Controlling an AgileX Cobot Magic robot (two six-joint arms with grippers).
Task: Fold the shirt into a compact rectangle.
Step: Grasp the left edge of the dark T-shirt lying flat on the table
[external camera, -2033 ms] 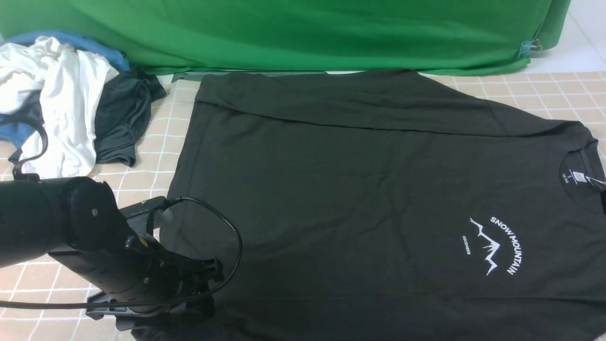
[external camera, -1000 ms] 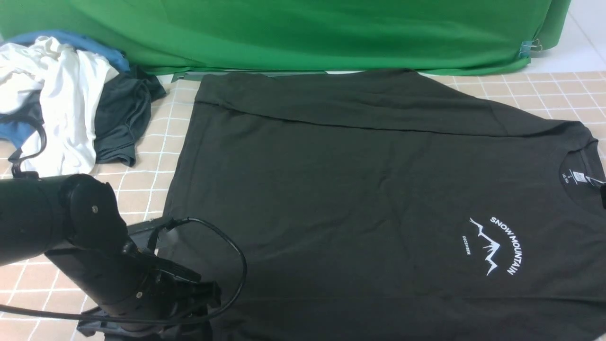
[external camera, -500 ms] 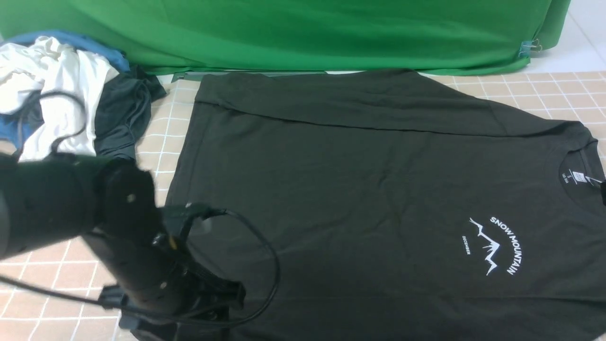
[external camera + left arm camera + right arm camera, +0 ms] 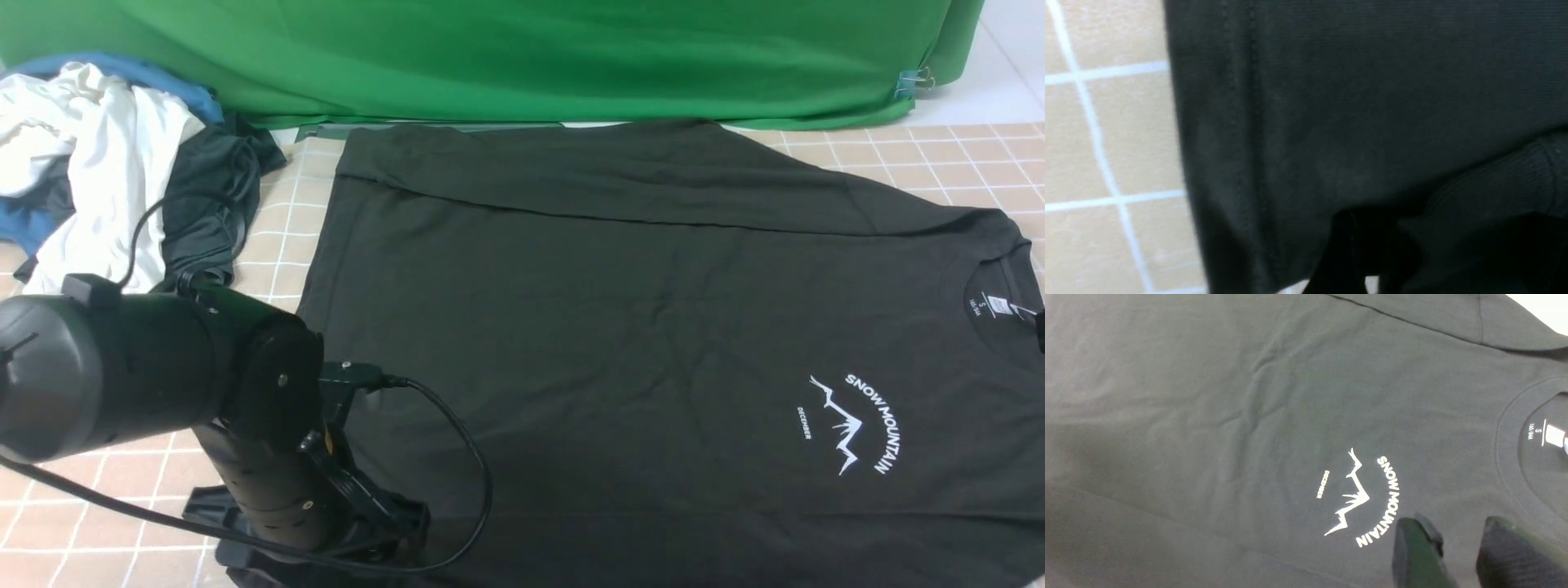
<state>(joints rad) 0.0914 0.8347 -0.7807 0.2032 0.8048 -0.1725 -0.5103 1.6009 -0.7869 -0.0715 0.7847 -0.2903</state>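
Lowest in the front view, at the lower left, the left arm reaches down so that the left gripper (image 4: 351,531) sits at the near left corner of the shirt (image 4: 612,327), with a black cable (image 4: 469,457) looping round it. The arm's bulk hides the jaws there. The left wrist view is close and blurred. It shows the stitched hem against the tiled table (image 4: 1094,134) and one of the dark fingers (image 4: 1341,253). The jaws are spread wide, and I cannot tell whether any cloth is caught between them.

The shirt lies flat on the table (image 4: 269,245) and fills the centre and right of the frame. Its hem is to the left and its collar at the right edge, and the far side is folded inward in a long band. The white mountain print (image 4: 849,425) sits at the lower right.

Only the right wrist view shows the right gripper (image 4: 1453,528). Its two fingers (image 4: 1414,555) are parted with a clear gap, empty, well above the cloth between the print and the collar. That view also makes the neck label (image 4: 1553,435) readable.

Farther back, at the upper left, is a heap made up of a white garment (image 4: 106,163), a dark grey garment (image 4: 208,204) and a blue one (image 4: 163,82). A green backdrop (image 4: 531,57) spans the top.
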